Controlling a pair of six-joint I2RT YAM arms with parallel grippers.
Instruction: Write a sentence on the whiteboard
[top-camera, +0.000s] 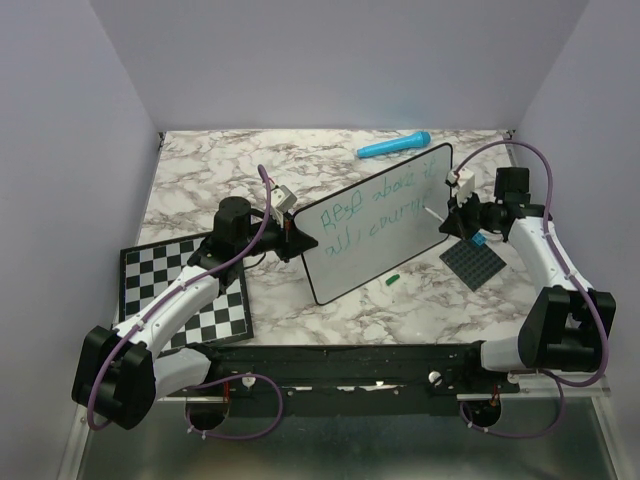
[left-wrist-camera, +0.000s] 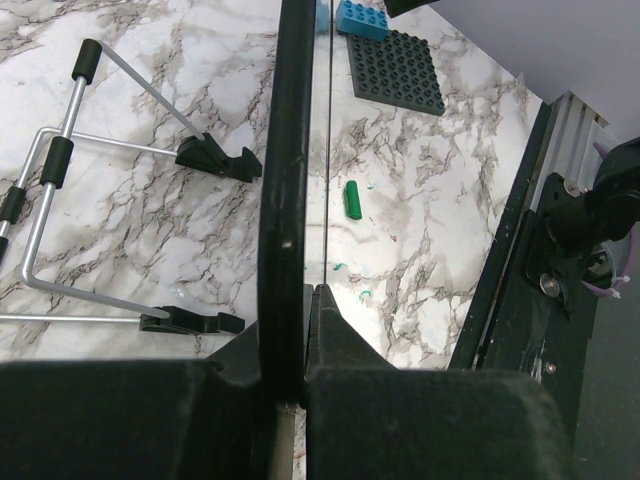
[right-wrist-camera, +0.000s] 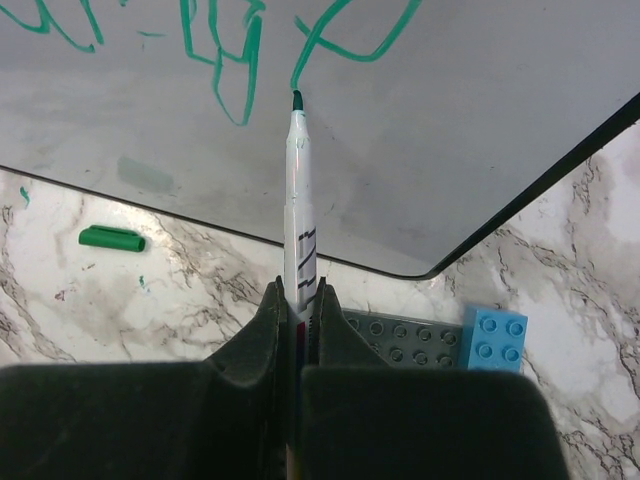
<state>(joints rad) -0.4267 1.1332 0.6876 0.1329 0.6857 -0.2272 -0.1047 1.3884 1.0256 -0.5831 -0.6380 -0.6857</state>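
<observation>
The whiteboard (top-camera: 385, 240) stands tilted in the middle of the table. It carries the sentence (top-camera: 372, 213), two lines of green scribble. My left gripper (top-camera: 297, 236) is shut on the board's left rim, which shows edge-on in the left wrist view (left-wrist-camera: 288, 150). My right gripper (top-camera: 456, 214) is shut on a white marker (right-wrist-camera: 298, 190). The marker's green tip rests at the end of a green stroke (right-wrist-camera: 340, 40) on the whiteboard's face (right-wrist-camera: 470, 120), near its lower right corner.
The green marker cap (top-camera: 392, 280) lies on the marble below the board. A black-and-white checkerboard (top-camera: 150, 270) lies left. A dark studded baseplate (top-camera: 478, 265) with a blue brick (top-camera: 478, 241) sits right. A blue pen-like object (top-camera: 393, 146) lies at the back. A wire stand (left-wrist-camera: 60, 150) lies behind the board.
</observation>
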